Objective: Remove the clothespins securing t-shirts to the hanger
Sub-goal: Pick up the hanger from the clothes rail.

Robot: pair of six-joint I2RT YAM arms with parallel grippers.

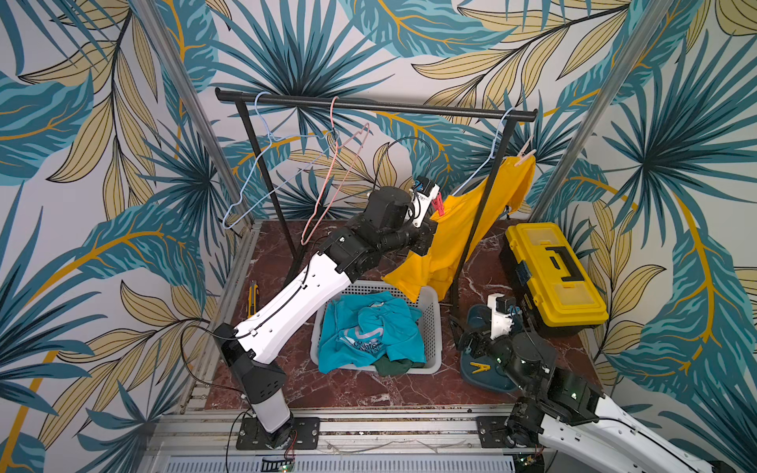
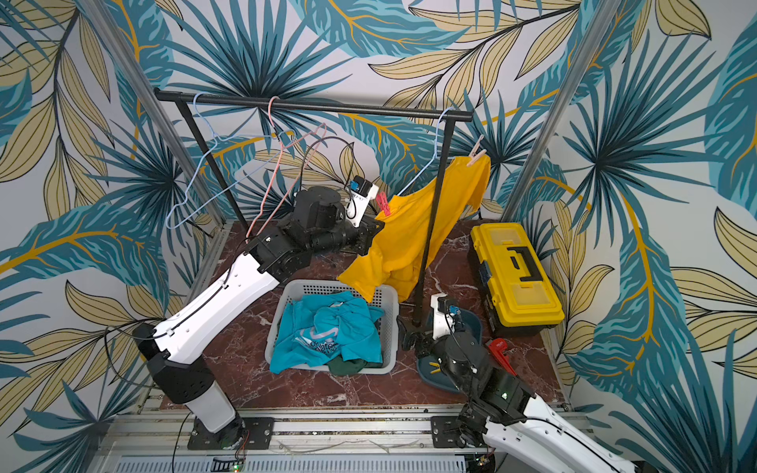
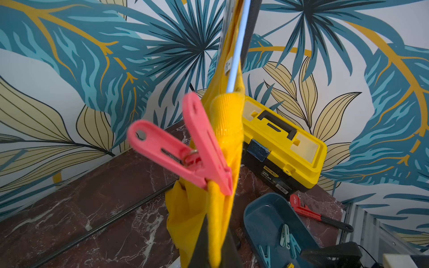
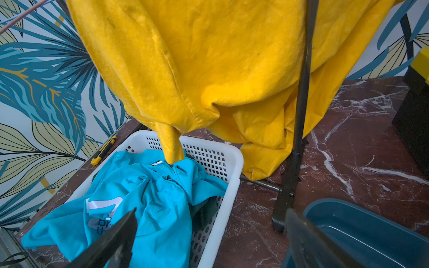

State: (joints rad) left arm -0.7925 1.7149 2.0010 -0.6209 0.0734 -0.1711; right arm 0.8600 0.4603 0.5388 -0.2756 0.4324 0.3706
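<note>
The yellow t-shirt (image 1: pixel 458 229) (image 2: pixel 409 233) hangs from a light blue hanger (image 3: pixel 236 46) on the black rack. A pink clothespin (image 1: pixel 437 204) (image 3: pixel 197 148) clips its near shoulder and a peach clothespin (image 1: pixel 526 155) (image 2: pixel 476 155) clips the far one. My left gripper (image 1: pixel 426 239) (image 3: pixel 213 246) is shut on the yellow cloth just below the pink clothespin. My right gripper (image 1: pixel 465 340) (image 4: pixel 211 211) stands open and empty, raised above the gap between basket and tray. The turquoise t-shirt (image 1: pixel 368 327) (image 4: pixel 151 192) and dark green t-shirt (image 1: pixel 393 365) lie in the white basket (image 1: pixel 434 311).
A blue tray (image 1: pixel 483 376) (image 3: pixel 267 215) holds teal clothespins (image 3: pixel 285 235) and a yellow one (image 1: pixel 479 367). A yellow toolbox (image 1: pixel 553 278) stands at the right, a red wrench (image 2: pixel 502 354) beside it. A utility knife (image 1: pixel 253 299) lies left. Two bare hangers (image 1: pixel 262 164) hang on the rack rail (image 1: pixel 368 104).
</note>
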